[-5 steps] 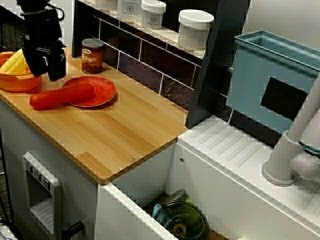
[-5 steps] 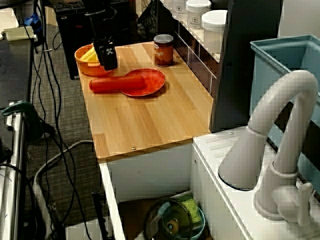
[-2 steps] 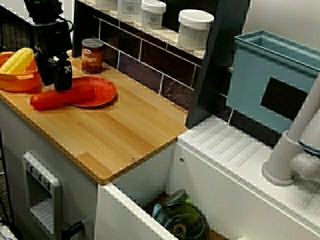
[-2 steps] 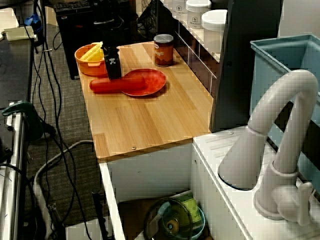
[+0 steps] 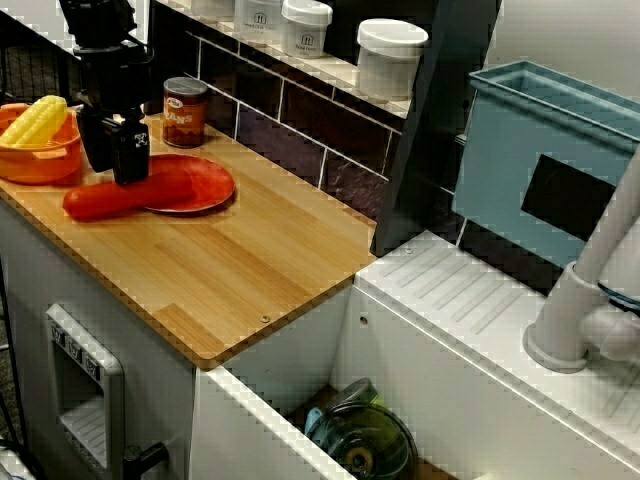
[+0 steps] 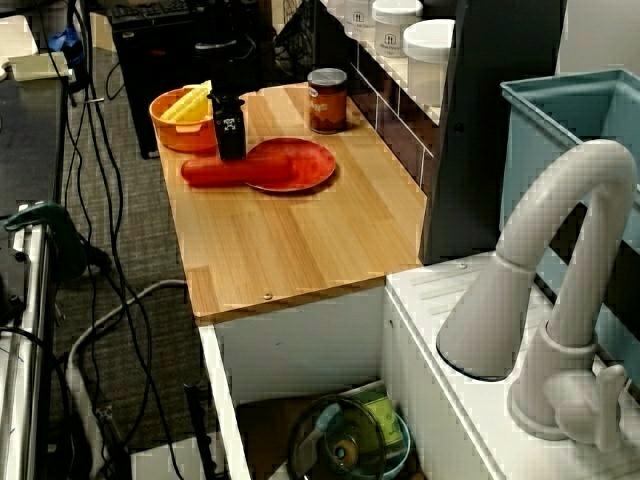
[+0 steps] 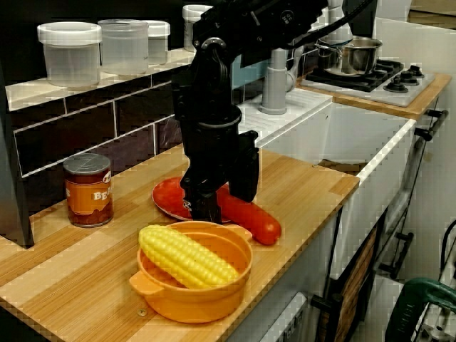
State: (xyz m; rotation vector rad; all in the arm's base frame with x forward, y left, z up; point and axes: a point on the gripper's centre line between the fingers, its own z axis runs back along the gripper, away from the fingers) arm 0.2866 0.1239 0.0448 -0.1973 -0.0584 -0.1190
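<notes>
The wooden tabletop carries everything here, and the black gripper stands low over its far end, pointing straight down. Its jaws are apart, one finger on the bowl's side of the red sausage, the other only at its top; whether the pads touch the sausage cannot be told from any view.

Just beside the gripper sits the orange bowl with a corn cob lying in it. The red plate lies flat on the sink side of the bowl and the can, which stands upright near the tiled wall.

The sausage lies on its side, one end resting on the plate, the other out on the bare wood. Its long axis runs across the depth of the tabletop, from the plate toward the front edge, and the free end points at that edge. The fingers open across this axis, near the middle of its length.

It looks like a light, smooth plastic toy, stiff and hardly fragile, but round and glossy, so likely to roll or slip. The middle, squeezed across its width, seems the soundest hold
</notes>
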